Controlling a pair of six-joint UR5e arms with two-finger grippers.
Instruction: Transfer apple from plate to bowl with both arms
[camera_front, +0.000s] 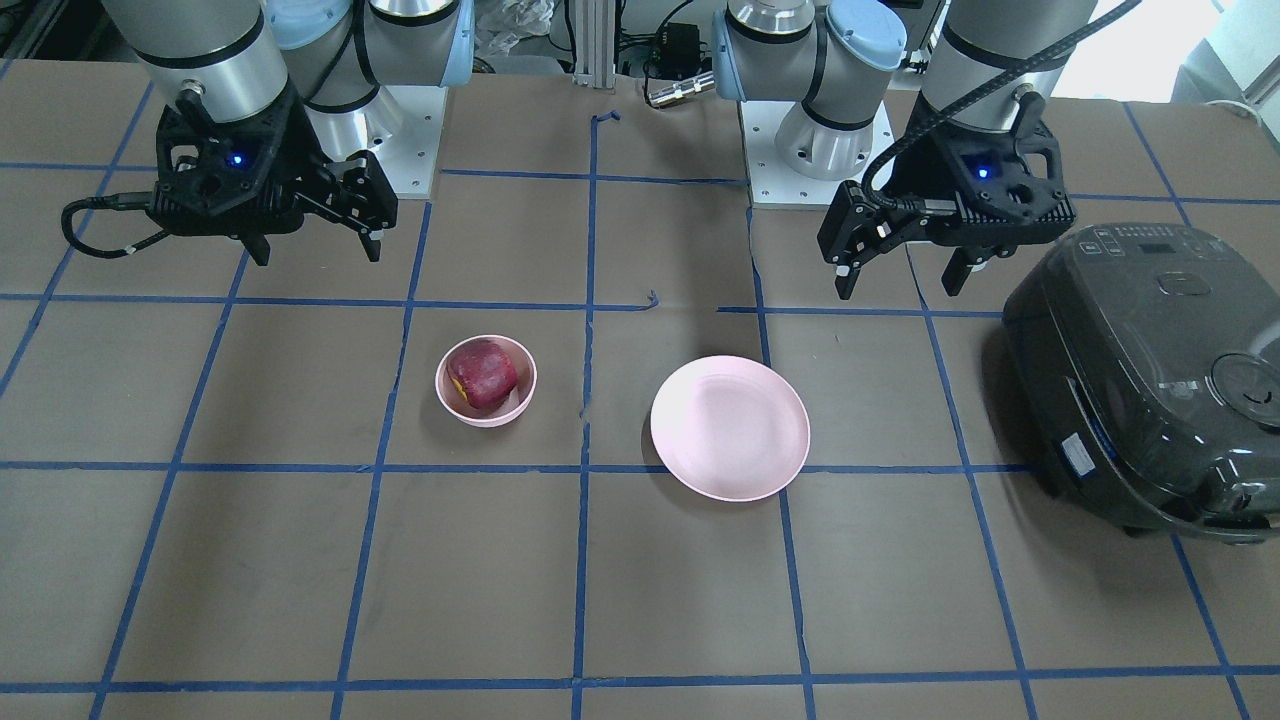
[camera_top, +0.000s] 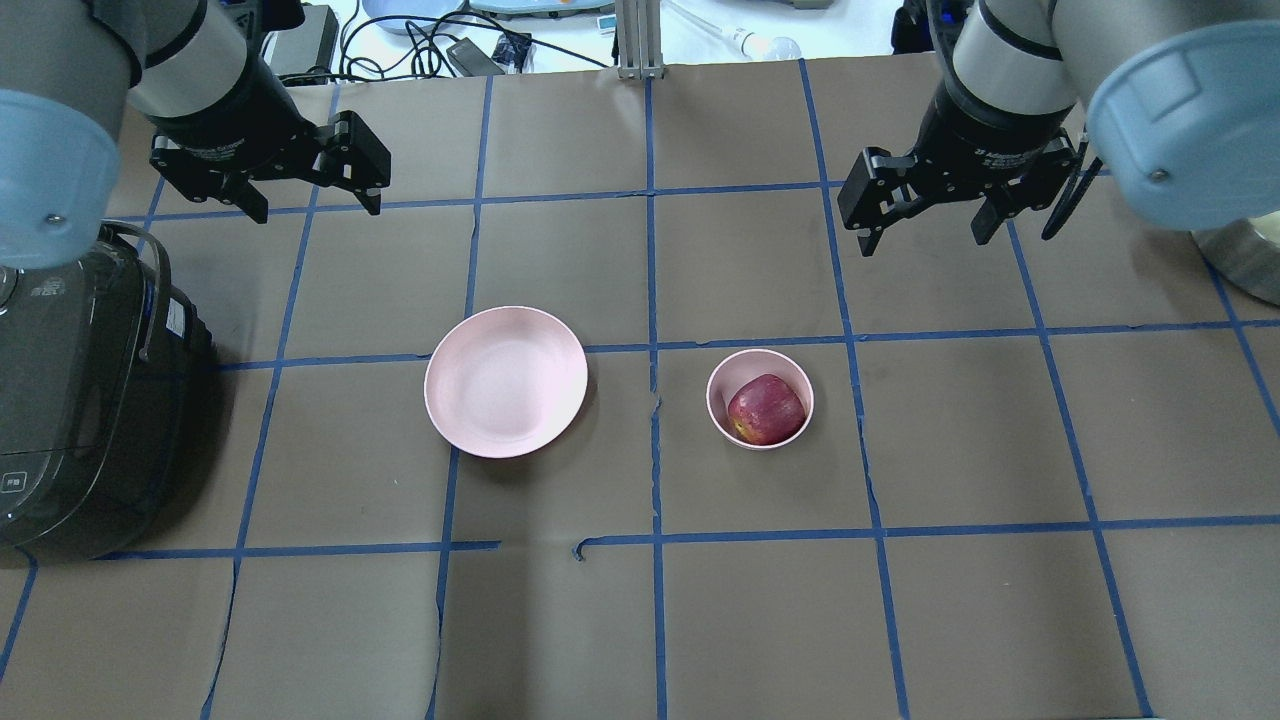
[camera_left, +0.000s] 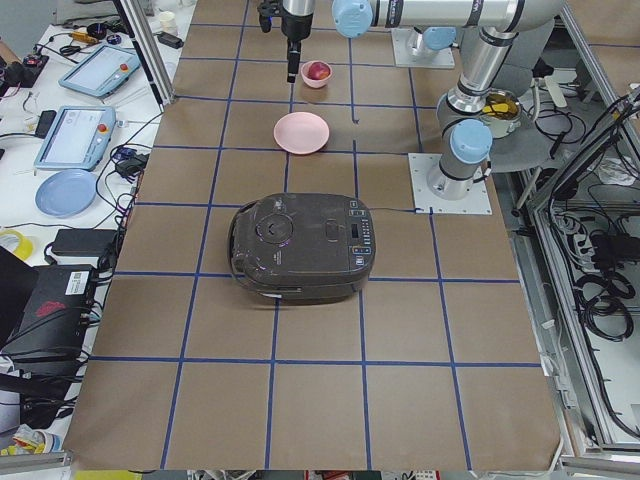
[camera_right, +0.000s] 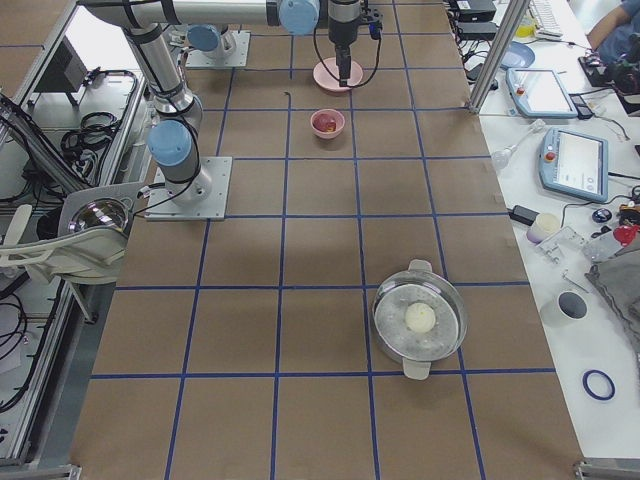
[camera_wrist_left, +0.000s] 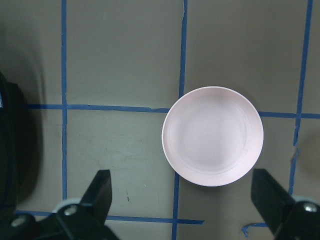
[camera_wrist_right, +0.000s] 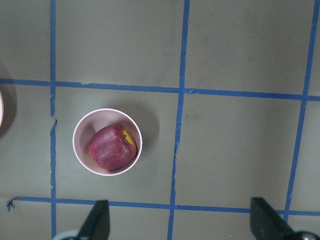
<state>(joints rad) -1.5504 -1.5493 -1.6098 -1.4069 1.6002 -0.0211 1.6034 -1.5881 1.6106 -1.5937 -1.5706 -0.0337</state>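
Overhead exterior gives the plainest layout: the brown, blue-taped tabletop (camera_top: 950, 620) carries a dark rice cooker (camera_top: 70, 420), which sits low and outward of the jaws of the left arm (camera_top: 190, 80), close on that side. The right arm (camera_top: 1010, 70) hangs its jaws at a matching height over the other half. Both pairs of jaws stand apart with nothing between them, raised off the tabletop and well apart from either dish. The plate (camera_top: 505, 382) lies bare, below the left jaws and inward of them. The bowl (camera_top: 716, 392) sits below the right jaws and inward, well apart from the plate, and the apple (camera_top: 766, 410) rests inside it, red flank up with its yellow patch toward the rim. Judged from this, the transfer itself looks finished, and the step in hand is parking clear. To do that well, each arm would best hold its jaws high and spread, move away from the dishes and not across them, and avoid any dip that could catch the bowl's rim and tip the apple out. Open room is generous between the two pairs of jaws and over the bare squares past the dishes. The tight edges are the cooker beside the left jaws and a steel vessel (camera_top: 1240, 260) at the frame's edge, outward of the right arm.
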